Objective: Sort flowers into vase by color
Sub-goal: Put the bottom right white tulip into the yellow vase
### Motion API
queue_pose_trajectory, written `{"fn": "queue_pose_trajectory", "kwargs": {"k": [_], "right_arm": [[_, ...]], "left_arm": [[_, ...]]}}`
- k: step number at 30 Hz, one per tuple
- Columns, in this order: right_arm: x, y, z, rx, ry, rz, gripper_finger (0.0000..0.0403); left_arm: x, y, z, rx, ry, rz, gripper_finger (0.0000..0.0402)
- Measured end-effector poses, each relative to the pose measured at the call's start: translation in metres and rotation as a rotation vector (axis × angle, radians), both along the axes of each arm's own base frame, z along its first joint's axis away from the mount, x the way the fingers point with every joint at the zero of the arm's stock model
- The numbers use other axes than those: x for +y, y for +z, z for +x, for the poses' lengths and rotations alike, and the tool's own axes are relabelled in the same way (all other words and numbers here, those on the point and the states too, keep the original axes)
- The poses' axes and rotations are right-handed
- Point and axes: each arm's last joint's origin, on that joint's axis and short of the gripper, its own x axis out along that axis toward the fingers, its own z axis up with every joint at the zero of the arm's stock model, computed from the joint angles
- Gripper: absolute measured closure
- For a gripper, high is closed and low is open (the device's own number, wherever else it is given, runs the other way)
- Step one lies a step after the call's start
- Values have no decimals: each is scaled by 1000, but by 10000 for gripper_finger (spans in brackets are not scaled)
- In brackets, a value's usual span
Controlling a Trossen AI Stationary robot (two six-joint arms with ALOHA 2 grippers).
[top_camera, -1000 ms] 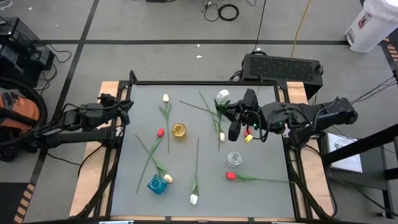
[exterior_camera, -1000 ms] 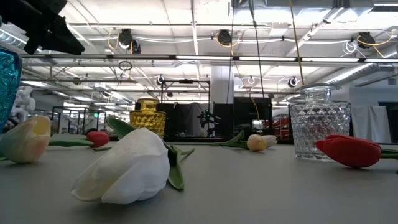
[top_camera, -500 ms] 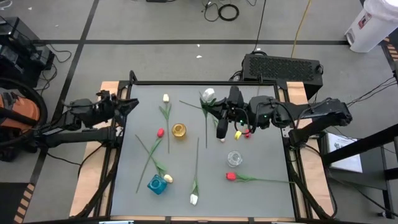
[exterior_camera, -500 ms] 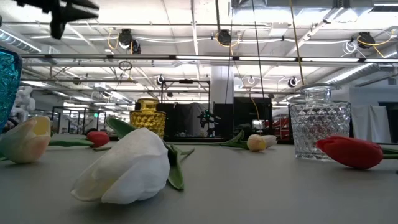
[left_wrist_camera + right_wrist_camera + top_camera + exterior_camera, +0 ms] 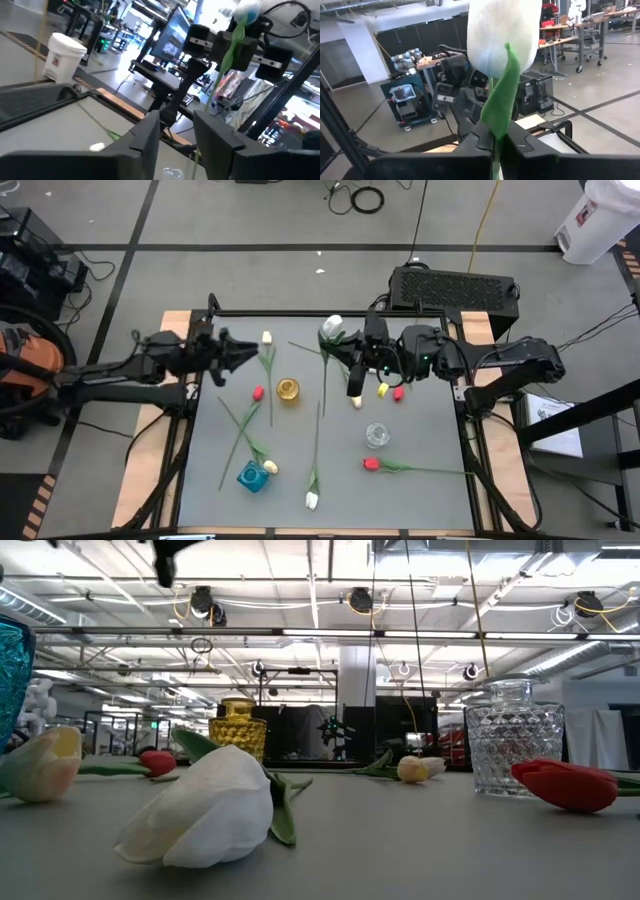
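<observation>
Right gripper [image 5: 352, 365] | clenched on white tulip [image 5: 331, 328] stem | beside gold vase [image 5: 288, 390] | stem to be kept vertical | left gripper [image 5: 243, 351] released

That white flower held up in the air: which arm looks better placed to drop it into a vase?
The right: its right gripper already grips the white tulip. The left gripper is empty.
</observation>
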Motion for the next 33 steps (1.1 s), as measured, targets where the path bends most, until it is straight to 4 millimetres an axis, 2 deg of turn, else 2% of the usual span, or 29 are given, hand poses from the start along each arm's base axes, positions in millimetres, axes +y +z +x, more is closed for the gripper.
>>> {"fn": "queue_pose_trajectory", "kwargs": {"k": [4,8,18,25,33], "right_arm": [[0,0,0,2,0,0,403],[0,0,0,0,0,1,403],[0,0,0,3,-3,-7,403],[0,0,0,4,-4,-12,403],[-4,0,0,5,-19,-15,403]], "left_arm": [[3,12,17,-30,12,3,217],[5,23,31,-20,-10,9,194],[7,47,66,-10,-95,49,191],[6,53,90,9,-169,47,191],[-4,55,111,28,-222,42,191]]}}
